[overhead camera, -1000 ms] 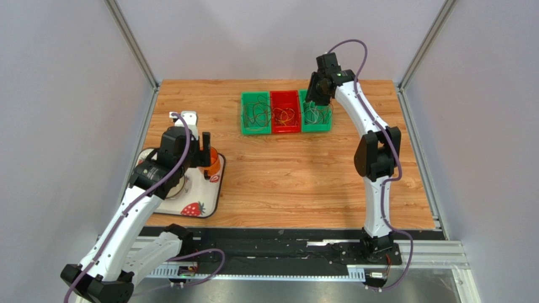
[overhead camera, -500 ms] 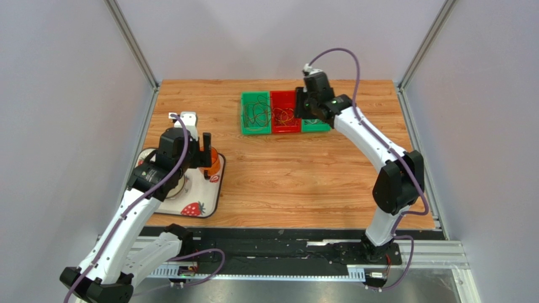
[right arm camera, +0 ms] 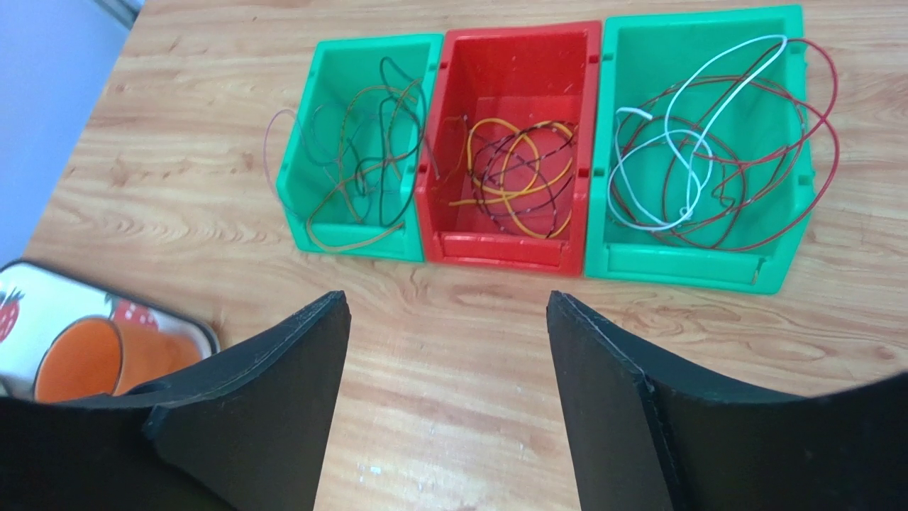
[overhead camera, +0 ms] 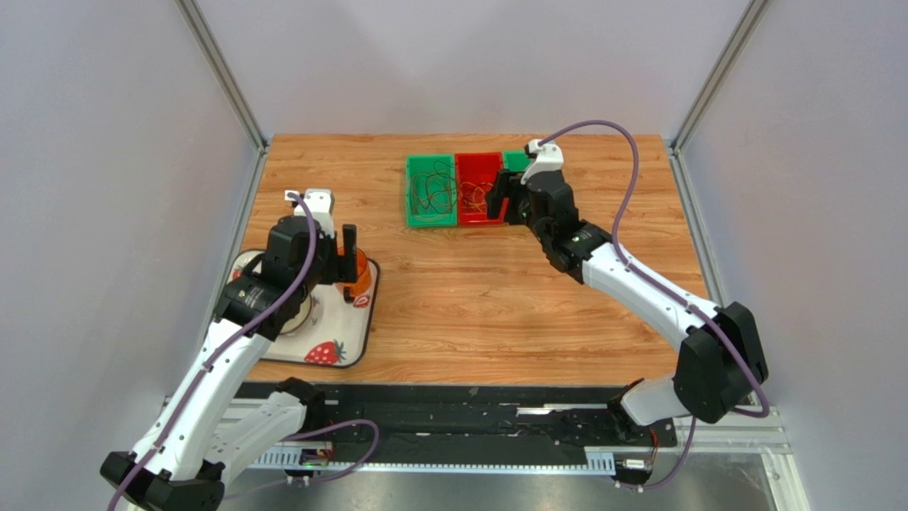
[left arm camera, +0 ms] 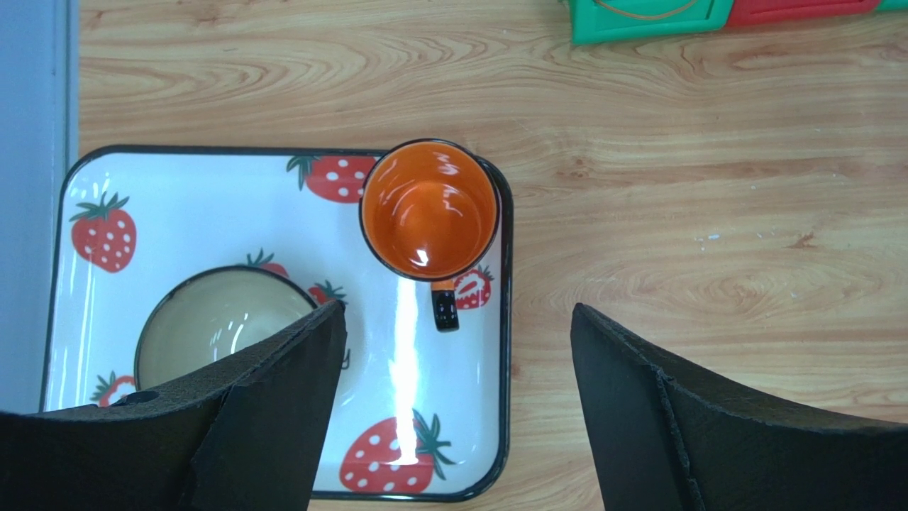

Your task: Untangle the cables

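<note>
From up top the right arm hides most of the right green bin, and the cables look too tiny to tell apart. Left wrist view crops the bins.

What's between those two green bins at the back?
A red bin holding tangled yellow, orange and dark cables, side by side with the left green bin and the right green bin. The right wrist view shows it best.

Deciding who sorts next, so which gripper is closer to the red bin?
Right. The right gripper hovers by the red bin's right side; the left gripper is far off, above the strawberry tray.
</note>
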`<state>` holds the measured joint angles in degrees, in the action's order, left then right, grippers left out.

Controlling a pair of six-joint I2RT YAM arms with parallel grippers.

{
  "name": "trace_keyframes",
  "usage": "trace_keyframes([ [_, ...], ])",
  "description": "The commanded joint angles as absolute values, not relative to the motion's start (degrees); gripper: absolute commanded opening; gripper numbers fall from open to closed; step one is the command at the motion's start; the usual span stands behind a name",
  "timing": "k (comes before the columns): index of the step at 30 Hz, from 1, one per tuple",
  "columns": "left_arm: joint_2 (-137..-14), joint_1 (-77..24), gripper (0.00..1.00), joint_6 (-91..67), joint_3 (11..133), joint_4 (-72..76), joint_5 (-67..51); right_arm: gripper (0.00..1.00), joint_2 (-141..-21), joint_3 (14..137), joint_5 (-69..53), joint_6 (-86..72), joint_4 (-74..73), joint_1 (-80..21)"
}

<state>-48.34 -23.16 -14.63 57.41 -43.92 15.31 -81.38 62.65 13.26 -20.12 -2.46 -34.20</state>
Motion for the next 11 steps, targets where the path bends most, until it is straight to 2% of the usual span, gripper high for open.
trace_keyframes([
  [1,-47.73,-23.03,0.85,-13.80,57.31,-42.89,15.21,0.72,-84.55,68.02,18.72,-21.80,0.36,-34.28],
  [11,-47.63,-23.11,0.85,-13.71,57.30,-42.98,15.56,0.71,-86.57,71.63,15.83,-21.54,-3.25,-34.37],
])
